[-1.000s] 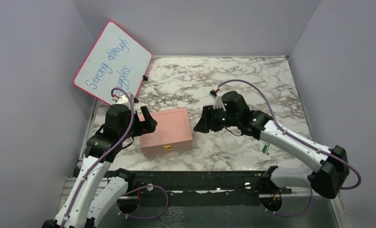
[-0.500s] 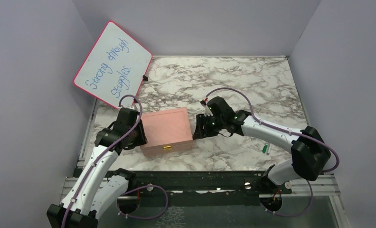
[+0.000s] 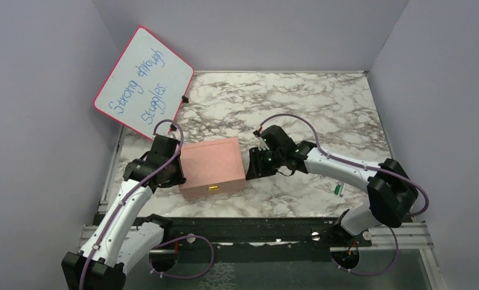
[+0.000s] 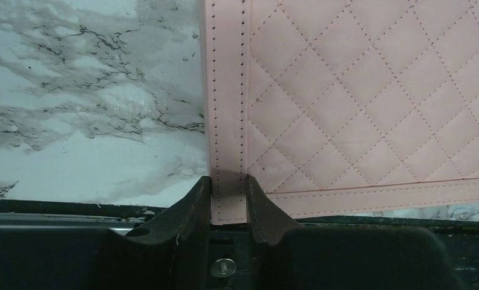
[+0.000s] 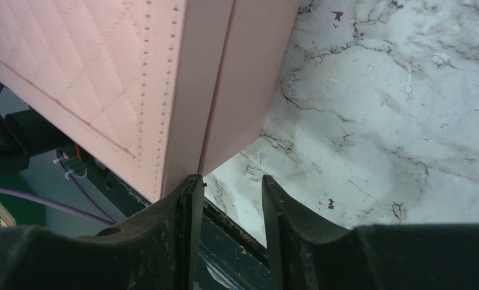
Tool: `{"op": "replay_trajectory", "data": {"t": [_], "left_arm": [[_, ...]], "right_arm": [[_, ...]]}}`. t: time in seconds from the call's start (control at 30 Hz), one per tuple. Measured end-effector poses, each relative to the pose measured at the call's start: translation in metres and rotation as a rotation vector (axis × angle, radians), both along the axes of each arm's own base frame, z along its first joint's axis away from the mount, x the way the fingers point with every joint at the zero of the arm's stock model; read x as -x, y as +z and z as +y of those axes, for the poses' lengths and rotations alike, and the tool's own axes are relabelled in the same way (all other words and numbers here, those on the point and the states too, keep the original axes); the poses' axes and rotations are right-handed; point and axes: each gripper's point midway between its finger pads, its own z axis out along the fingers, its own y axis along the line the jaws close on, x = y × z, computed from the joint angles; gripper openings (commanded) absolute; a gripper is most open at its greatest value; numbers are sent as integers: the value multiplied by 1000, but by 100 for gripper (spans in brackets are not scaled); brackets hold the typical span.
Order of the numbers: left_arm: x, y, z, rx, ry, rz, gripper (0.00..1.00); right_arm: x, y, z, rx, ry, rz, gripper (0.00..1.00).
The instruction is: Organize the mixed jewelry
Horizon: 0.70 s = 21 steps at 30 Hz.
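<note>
top view, left gripper [image 3: 178, 173]: parked at the near-left corner of the pink box [image 3: 211, 160], tips hidden from up here
top view, right gripper [image 3: 250, 165]: nosed up to the box's other side, so the box sits between the two tools; pen [image 3: 337, 190] back beside its forearm
left wrist: narrow gap, the box's stitched edge strip showing between the tips; can't tell if it's actually pinching
right wrist: jaws apart, box corner just ahead of one finger, bare marble table [image 5: 394, 121] ahead of the gap
jewelry: can't see any, box lid is down
</note>
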Motion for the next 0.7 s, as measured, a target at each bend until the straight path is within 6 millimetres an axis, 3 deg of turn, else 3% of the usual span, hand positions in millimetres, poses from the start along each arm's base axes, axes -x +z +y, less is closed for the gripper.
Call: {"op": "replay_trajectory", "data": {"t": [0.1,0.2,0.3,0.4,0.57,0.7], "left_arm": [[0,0,0,-3,-2,7,18],[0,0,0,-6,-3,13,17],[0,0,0,-8,-3,18,17],[-1,0,0,-11,-4,27,17],[-1,0,0,-14,-7,34,17],[-1,-1,0,-15,-11,37,17]], "right_arm": [[-3,20,-2,-28,-13,-53,51],[-7,58,-1,-104,-13,-145,51],[-14,77,6,-139,3,-195,51],[-20,69,15,-120,27,-191,50],[-15,25,20,-31,67,-113,36],[-12,25,27,-46,85,-108,24]]}}
